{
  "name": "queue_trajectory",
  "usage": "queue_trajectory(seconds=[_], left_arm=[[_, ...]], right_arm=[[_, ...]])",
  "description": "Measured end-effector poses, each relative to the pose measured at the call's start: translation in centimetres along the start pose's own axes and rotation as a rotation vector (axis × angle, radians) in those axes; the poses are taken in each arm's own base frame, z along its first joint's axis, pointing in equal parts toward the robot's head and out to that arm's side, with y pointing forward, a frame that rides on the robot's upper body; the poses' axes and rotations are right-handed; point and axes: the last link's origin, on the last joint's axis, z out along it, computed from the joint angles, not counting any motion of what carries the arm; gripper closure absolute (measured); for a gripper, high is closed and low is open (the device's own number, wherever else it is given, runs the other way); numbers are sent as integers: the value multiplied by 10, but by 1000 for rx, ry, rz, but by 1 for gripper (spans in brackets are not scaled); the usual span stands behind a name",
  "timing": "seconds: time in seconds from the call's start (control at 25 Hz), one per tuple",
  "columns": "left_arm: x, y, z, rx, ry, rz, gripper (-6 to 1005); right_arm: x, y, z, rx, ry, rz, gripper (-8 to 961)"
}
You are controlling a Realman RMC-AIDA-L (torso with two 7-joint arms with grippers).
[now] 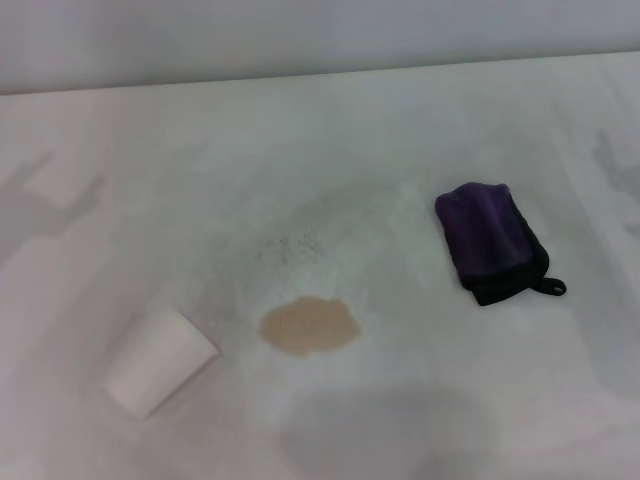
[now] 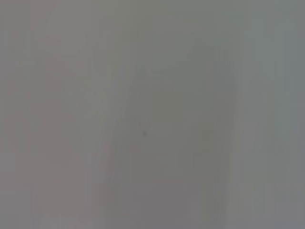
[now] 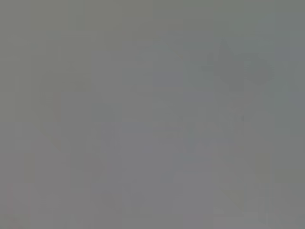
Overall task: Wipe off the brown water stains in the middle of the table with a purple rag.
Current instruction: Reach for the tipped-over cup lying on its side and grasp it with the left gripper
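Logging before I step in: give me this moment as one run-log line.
tan-brown oval puddle: unwiped, mid white matte table | folded dark purple rag: untouched, robot's right | tipped white paper cup: left | pincers: out of view

Soft diffuse light — blurred, hazy views

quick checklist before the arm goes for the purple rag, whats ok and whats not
1. Purple rag lying free on the table: ok.
2. Brown water stains unwiped, apart from the rag: ok.
3. Paper cup on its side on the robot's left of the stain, off the rag-to-stain path: ok.
4. Left and right grippers located: not ok, neither is in view.
5. Wrist views useful for aiming: not ok, both show only blank grey.
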Motion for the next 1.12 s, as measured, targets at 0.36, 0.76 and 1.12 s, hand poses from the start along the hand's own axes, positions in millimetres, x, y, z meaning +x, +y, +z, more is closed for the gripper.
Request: queue_trajectory(seconds=[0.36, 0.76, 1.12], left_arm=[[-5, 0, 1, 0, -6, -2, 122], [-11, 8, 21, -57, -65, -22, 124], [-14, 15, 59, -139, -282, -71, 127]], right_arm=[[0, 1, 3, -2, 5, -1, 95], [1, 2, 5, -8, 17, -4, 96], [1, 4, 6, -13, 16, -3, 96]])
